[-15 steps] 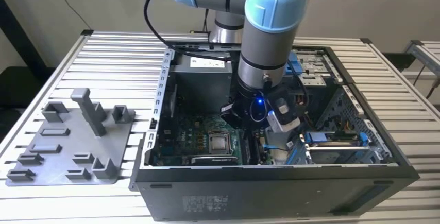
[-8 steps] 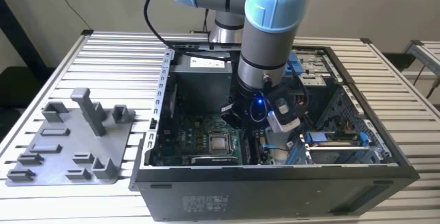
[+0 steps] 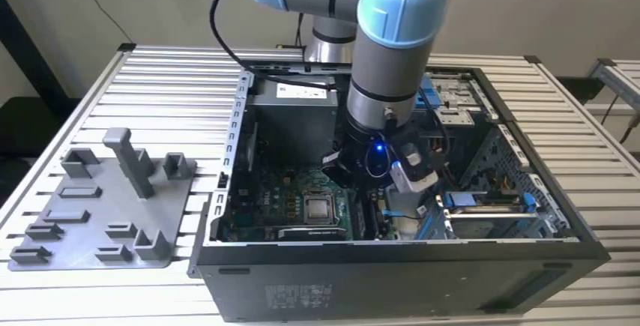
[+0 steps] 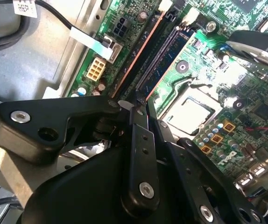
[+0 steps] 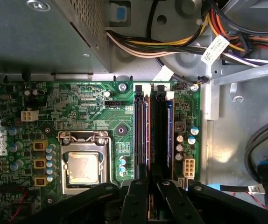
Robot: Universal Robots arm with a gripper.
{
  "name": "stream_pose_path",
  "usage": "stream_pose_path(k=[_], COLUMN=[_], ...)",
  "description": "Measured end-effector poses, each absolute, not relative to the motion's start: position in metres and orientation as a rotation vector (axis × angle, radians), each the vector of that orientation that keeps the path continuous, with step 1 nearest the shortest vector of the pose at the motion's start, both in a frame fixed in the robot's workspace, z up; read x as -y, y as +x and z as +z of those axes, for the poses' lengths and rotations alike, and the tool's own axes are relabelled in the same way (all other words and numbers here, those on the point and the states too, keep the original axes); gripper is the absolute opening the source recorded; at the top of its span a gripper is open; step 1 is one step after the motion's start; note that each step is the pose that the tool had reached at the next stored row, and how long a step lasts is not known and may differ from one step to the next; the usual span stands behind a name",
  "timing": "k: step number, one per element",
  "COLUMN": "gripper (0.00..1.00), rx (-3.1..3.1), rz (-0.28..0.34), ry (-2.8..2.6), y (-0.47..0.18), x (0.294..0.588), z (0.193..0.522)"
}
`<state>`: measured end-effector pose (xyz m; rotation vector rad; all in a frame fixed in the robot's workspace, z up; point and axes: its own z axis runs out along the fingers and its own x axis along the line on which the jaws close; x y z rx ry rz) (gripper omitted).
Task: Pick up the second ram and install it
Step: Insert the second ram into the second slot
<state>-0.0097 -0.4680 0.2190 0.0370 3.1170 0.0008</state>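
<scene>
In the first wrist view my gripper hangs low over the motherboard's memory slots, its black fingers drawn close with a thin orange-edged board between them. That long dark board is the second ram, standing edge-up along a slot beside the processor socket. In the second wrist view the ram runs straight up to the fingertips of the gripper. I cannot tell how deep it sits in the slot. In the exterior view the gripper is down inside the open computer case.
A grey plastic tray with upright posts lies on the slatted table at the exterior view's left. Inside the case, a bundle of coloured cables and the metal power supply box crowd the space past the slots. A second slot lies alongside.
</scene>
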Motion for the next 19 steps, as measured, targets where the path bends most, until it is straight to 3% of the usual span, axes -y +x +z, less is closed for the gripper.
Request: stream_pose_path(k=[15,16,19], gripper=[0.15,0.22,0.22], rx=[-3.118,-3.118,-3.118], rz=[0.003,0.002,0.003], ry=[0.036,0.036,0.037], y=[-0.0096,-0.0096,-0.0096], x=[0.4679,0.468,0.4681], z=[0.2139,0.214,0.2177])
